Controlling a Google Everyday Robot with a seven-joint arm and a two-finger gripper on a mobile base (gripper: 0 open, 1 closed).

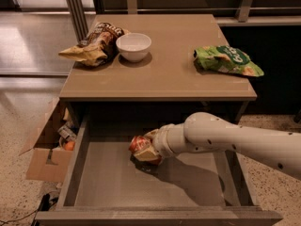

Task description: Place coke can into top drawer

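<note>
The arm [225, 140] lies across the lower right of the frame, and its jaws are near the centre, inside the open drawer [77, 173], a little towards the back wall. The jaws are pinching the can [138, 144]: its red body sticks out to the left of them, with a pale part of the jaws pressed under it. The can seems to lie on its side, with its long axis about left to right in the frame and somewhat tilted, though I cannot be sure of the exact angle. What matters for me now is the relation between the can and the drawer floor. The can is within the walls, well apart from the left wall and the front edge. A dark shadow sits just below it on the bare wood, so I judge that it rests on the floor. The next move, I think, is only to let go; a can on its side may roll. On the bench [174, 79] above, the bowl [134, 46], the green bag [228, 60] and the brown bag [94, 44] play no role.
</note>
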